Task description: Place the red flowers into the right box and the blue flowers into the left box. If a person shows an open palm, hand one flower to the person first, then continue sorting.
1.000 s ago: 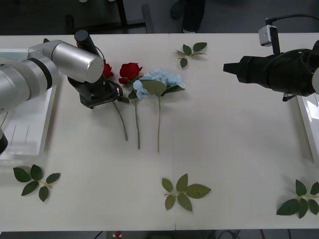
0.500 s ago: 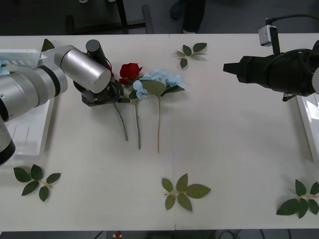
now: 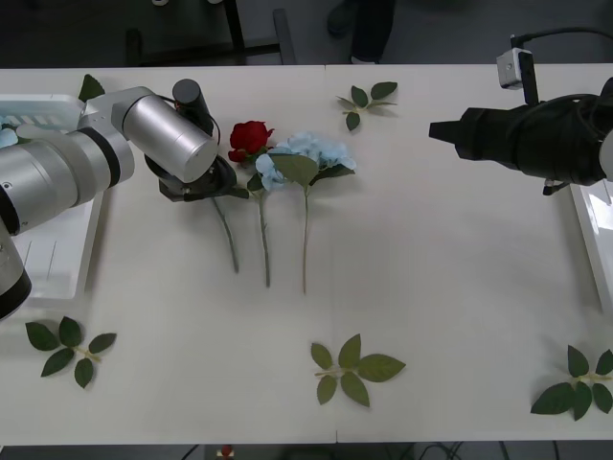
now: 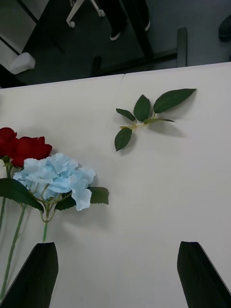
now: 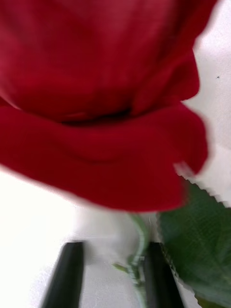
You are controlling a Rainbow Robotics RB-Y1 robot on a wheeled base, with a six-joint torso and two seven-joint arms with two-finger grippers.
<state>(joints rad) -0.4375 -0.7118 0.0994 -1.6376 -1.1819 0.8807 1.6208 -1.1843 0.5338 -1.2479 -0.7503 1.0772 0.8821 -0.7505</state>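
The front camera looks down from above on the whole white table (image 3: 441, 287). The right wrist camera faces the pale blue hydrangea head (image 4: 57, 180) from farther right, a cluster the front view shares, while the left wrist camera sits very close on a deep-red rose (image 5: 96, 106).

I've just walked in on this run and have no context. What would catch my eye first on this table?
The left gripper sits low at the table's far left, its black fingers either side of the thin green stem just under a deep-red rose head. Beside it lie another deep-red rose and a pale sky-blue hydrangea head on long stems. The right gripper hovers open at the far right.
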